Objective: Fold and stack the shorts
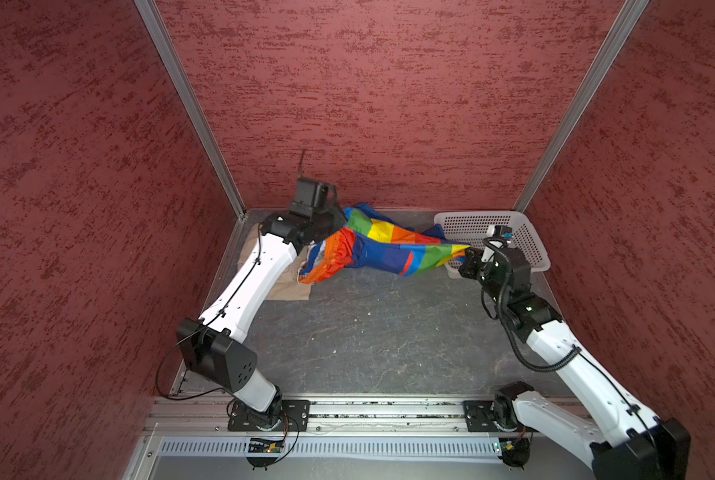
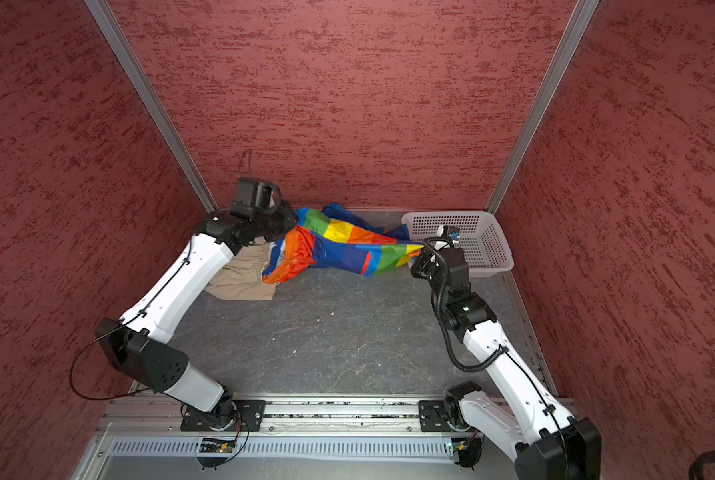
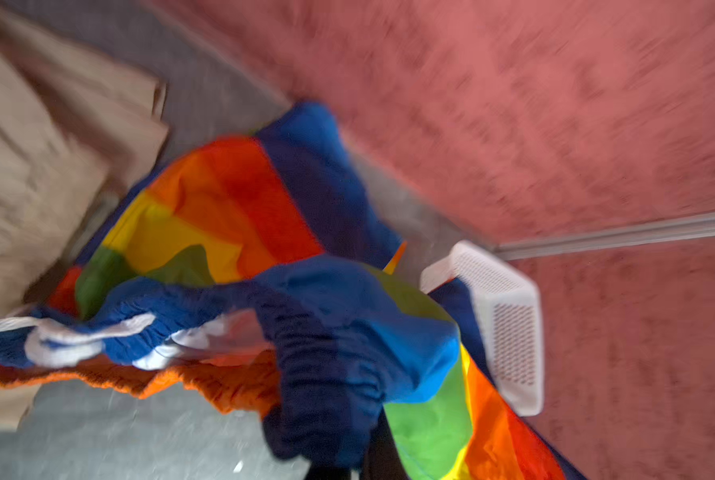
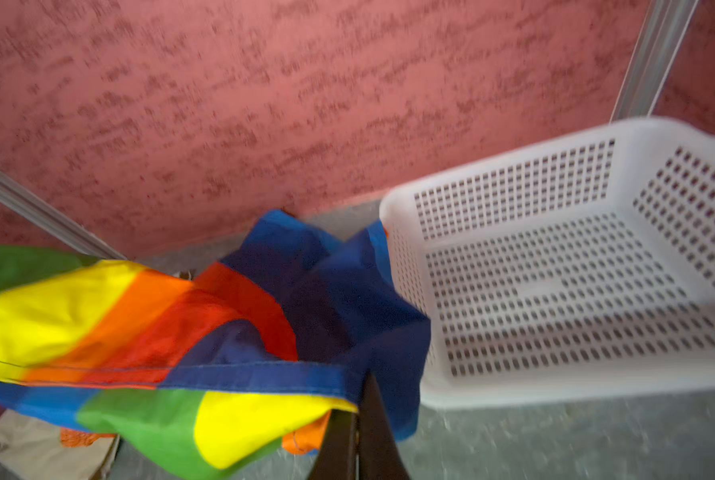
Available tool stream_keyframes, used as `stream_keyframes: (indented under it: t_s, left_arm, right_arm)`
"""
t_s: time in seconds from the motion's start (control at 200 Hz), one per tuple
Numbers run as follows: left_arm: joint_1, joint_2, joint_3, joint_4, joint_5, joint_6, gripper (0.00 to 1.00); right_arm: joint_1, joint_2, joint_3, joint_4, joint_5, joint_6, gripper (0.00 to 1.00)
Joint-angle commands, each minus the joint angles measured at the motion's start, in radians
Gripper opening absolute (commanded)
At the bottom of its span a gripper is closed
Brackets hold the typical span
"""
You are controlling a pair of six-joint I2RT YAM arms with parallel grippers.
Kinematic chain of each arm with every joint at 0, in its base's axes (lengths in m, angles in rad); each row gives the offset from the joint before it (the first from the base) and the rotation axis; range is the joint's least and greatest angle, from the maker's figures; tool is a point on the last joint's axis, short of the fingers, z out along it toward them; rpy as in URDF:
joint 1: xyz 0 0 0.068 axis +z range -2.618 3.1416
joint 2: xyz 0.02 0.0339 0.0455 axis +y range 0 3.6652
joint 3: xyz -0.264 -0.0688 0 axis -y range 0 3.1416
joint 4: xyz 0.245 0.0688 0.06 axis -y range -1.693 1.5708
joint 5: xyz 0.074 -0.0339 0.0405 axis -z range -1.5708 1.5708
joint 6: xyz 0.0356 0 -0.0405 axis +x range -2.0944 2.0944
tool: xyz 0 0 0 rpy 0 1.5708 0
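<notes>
The rainbow-striped shorts hang stretched above the table between both arms at the back. My left gripper is shut on their gathered navy waistband, and the white drawstring dangles beside it. My right gripper is shut on the blue hem at the other end, next to the basket. The beige shorts lie flat on the table at the back left, partly under the left arm and the rainbow pair. In both top views the left wrist hides the left gripper's fingers.
A white perforated basket stands in the back right corner, with nothing in it. Red walls close in the back and both sides. The grey tabletop lies between the arms and the front rail.
</notes>
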Motion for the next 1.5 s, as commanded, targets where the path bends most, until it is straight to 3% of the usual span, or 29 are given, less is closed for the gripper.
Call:
stream_keyframes:
  t_s: [0.0,0.135,0.215,0.311,0.481,0.571,0.656,0.726,0.797,0.937,1.092,1.282,1.498]
  left_arm:
    - [0.078,0.121,0.259,-0.165,0.183,0.113,0.0]
    - [0.189,0.392,0.734,-0.326,0.406,0.098,0.0]
    - [0.262,0.519,0.932,-0.281,0.562,0.01,0.0]
    - [0.334,0.544,0.894,-0.021,0.708,-0.155,0.0]
    - [0.408,0.537,0.819,0.403,0.79,-0.355,0.0]
    - [0.427,0.543,0.85,0.498,0.819,-0.429,0.0]
    - [0.427,0.506,0.834,0.459,0.873,-0.423,0.0]
    - [0.402,0.414,0.712,0.357,0.891,-0.316,0.0]
    - [0.362,0.251,0.422,0.365,0.871,-0.213,0.0]
    - [0.333,-0.095,-0.2,0.597,0.857,-0.179,0.0]
    - [0.352,-0.395,-0.682,0.53,0.818,-0.111,0.0]
    - [0.413,-0.688,-1.048,0.326,0.795,-0.03,0.0]
    - [0.515,-0.943,-1.337,0.107,0.805,-0.006,0.0]
  right_arm:
    - [-0.036,0.122,0.167,0.077,0.037,-0.038,0.0]
    - [-0.07,0.326,0.449,0.071,0.015,-0.095,0.0]
    - [-0.086,0.45,0.614,0.048,0.002,-0.117,0.0]
    - [-0.092,0.562,0.766,0.065,-0.004,-0.135,0.0]
    - [-0.094,0.705,0.975,0.16,-0.019,-0.176,0.0]
    - [-0.094,0.744,1.074,0.169,-0.01,-0.196,0.0]
    - [-0.094,0.713,1.064,0.155,-0.039,-0.198,0.0]
    - [-0.093,0.624,0.907,0.204,-0.058,-0.165,0.0]
    - [-0.092,0.495,0.67,0.292,-0.075,-0.122,0.0]
    - [-0.066,0.258,0.248,0.331,-0.134,-0.039,0.0]
    - [0.0,0.045,-0.121,0.308,-0.158,0.077,0.0]
    - [0.09,-0.113,-0.349,0.176,-0.179,0.15,0.0]
    - [0.148,-0.26,-0.53,-0.011,-0.133,0.229,0.0]
